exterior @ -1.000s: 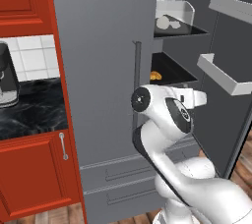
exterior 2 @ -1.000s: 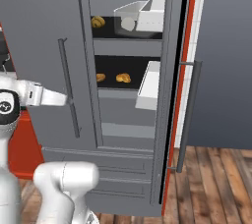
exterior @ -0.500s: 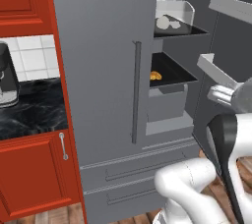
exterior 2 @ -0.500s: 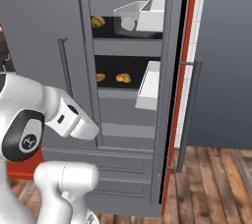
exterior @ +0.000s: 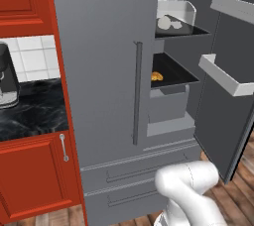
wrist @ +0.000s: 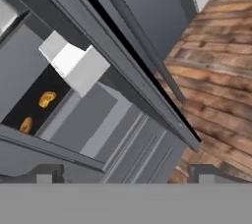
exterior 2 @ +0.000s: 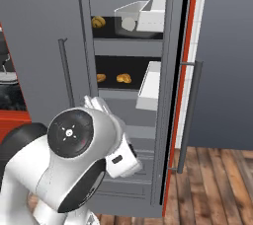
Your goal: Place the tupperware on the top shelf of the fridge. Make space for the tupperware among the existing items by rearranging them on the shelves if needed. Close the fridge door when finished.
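Claw (wrist: 123,173) first, nearest the hand camera: its two dark tips stand far apart at the bottom of the hand view, spread wide and pinching nothing, aimed down at the lower part of the fridge (exterior: 104,71) past the open door's edge. Behind it in the right base view, the arm's white elbow sits low before the grey drawers.

Farther in, the lower shelf (exterior 2: 118,68) carries two orange-brown pastries (exterior 2: 123,78) near its front edge. A white door bin (exterior 2: 148,87) hangs at that shelf's right end.

Farthest, the top shelf (exterior: 181,31) holds the tupperware (exterior 2: 129,16), resting toward the right end with its wall up against the upper door bin (exterior 2: 155,13). A pale lump (exterior 2: 128,23) shows at its front, though whether inside or beside it I cannot tell. A brown cookie-like lump (exterior 2: 98,21) sits at the left end.

The tub looks light, stiff and thin-walled, likely slick plastic. Should it need shifting, one long wall just under the flared rim seems the best hold.

What remains, by my reading, is the door.
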{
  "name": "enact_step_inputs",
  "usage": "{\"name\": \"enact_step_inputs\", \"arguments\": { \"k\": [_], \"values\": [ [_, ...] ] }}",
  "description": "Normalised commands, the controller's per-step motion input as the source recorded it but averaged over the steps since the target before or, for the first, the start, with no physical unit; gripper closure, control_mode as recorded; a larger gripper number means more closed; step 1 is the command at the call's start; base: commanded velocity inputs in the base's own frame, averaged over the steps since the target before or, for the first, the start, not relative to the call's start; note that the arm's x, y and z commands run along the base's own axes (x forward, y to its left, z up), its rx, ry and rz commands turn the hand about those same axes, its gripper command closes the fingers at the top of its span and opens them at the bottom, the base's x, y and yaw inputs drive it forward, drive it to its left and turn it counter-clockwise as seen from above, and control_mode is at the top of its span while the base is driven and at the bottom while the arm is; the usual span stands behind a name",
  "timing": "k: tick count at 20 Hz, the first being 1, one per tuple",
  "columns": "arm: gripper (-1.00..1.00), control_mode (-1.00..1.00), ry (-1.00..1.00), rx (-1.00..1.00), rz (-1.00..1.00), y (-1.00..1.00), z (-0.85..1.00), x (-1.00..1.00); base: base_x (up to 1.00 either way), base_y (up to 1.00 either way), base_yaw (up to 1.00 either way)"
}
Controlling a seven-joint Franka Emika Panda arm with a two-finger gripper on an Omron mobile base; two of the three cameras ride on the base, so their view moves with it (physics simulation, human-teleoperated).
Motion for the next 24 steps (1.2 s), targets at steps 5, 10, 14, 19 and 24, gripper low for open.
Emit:
{"name": "enact_step_inputs", "arguments": {
  "k": [5, 10, 14, 19, 24],
  "values": [
    [-1.00, -1.00, 0.00, 0.21, 0.00, -0.94, -0.18, 0.00, 0.00, 0.00, 0.00],
    [-1.00, -1.00, 0.00, 0.29, 0.00, -0.81, -0.19, 0.40, 0.00, 0.00, 0.00],
    [-1.00, -1.00, 0.00, 0.32, 0.00, -0.88, -0.36, 0.66, 0.00, 0.00, 0.00],
    [-1.00, -1.00, 0.00, 0.28, 0.02, -0.64, -0.52, 0.62, 0.00, 0.00, 0.00],
    [-1.00, -1.00, 0.00, 0.14, 0.07, -0.28, -0.61, 0.67, 0.00, 0.00, 0.00]
  ]
}}
